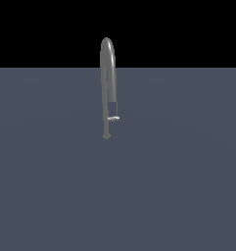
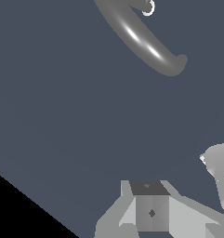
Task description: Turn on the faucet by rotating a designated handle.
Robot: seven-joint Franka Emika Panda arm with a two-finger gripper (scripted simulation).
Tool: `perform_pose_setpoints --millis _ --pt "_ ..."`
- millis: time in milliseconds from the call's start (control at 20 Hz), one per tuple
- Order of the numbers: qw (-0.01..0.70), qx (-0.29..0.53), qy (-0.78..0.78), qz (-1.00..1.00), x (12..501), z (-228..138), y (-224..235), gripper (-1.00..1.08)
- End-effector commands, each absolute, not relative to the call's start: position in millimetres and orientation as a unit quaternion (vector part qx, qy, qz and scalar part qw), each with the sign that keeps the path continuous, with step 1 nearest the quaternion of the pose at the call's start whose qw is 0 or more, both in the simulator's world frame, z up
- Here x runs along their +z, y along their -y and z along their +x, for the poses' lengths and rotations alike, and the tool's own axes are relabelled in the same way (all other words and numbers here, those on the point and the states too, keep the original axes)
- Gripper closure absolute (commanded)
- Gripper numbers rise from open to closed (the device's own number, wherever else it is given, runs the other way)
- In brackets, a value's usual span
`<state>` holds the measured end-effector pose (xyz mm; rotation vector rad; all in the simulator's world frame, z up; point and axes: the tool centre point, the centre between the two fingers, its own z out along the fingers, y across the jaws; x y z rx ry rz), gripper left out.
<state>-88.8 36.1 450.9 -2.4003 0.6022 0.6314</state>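
One gripper (image 2: 150, 211) low in the wrist view, fingers unseen so its spread cannot be told, touching nothing, one arched faucet (image 1: 107, 73), one short handle (image 1: 113, 118) on its lower stem.

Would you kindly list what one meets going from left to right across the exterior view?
Bare grey floor → faucet → handle, sticking out toward the exterior view's right of the stem → bare floor again. The arm does not appear in this view.
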Motion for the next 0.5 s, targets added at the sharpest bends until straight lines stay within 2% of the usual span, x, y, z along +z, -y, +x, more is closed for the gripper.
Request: perform_pose_setpoints --millis 0,450 --pt "0.309 0.253 -0.245 -0.883 446 -72 -35 1.08" --pt "0.366 0.308 -0.306 -0.823 421 -13 -27 1.08"
